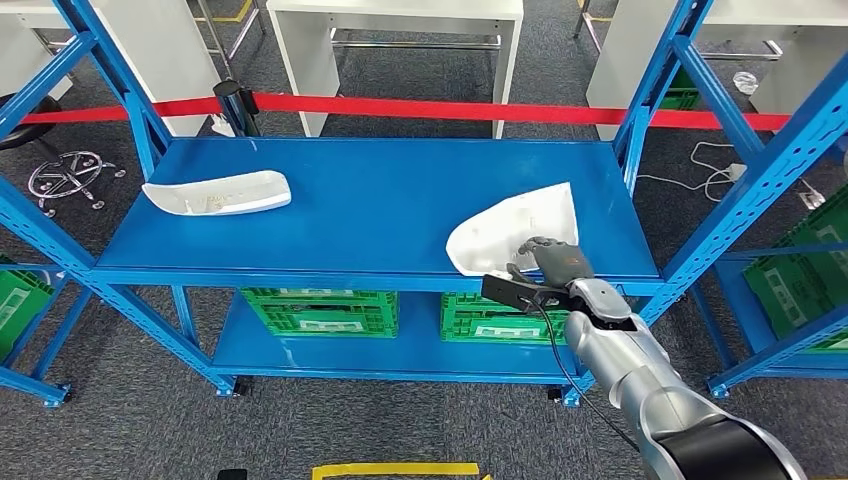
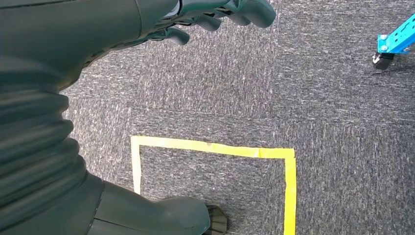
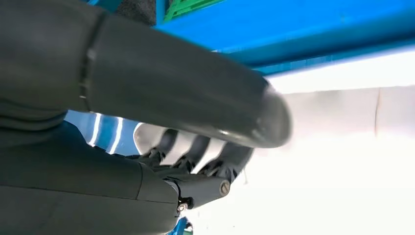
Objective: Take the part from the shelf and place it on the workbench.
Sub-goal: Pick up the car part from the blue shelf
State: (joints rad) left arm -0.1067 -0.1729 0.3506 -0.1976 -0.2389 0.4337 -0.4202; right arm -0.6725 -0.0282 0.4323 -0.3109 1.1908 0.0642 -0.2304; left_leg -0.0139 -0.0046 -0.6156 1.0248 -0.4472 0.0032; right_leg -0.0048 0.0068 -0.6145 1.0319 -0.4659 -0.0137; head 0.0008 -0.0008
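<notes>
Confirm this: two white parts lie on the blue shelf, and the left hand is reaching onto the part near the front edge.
Wrong hand. The right hand is the one reaching onto the white part near the shelf's front edge, as the head view shows. The left hand hangs over the carpet in the left wrist view. The other white part lies at the shelf's left.

The shelf (image 1: 380, 200) was painted blue metal, smooth with a soft shine. The white part (image 1: 510, 232) looked like smooth plastic, slightly glossy. The right hand (image 1: 553, 262) was dark matt plastic, its arm brushed silver metal. The floor carpet (image 2: 303, 98) was grey, rough cloth.
</notes>
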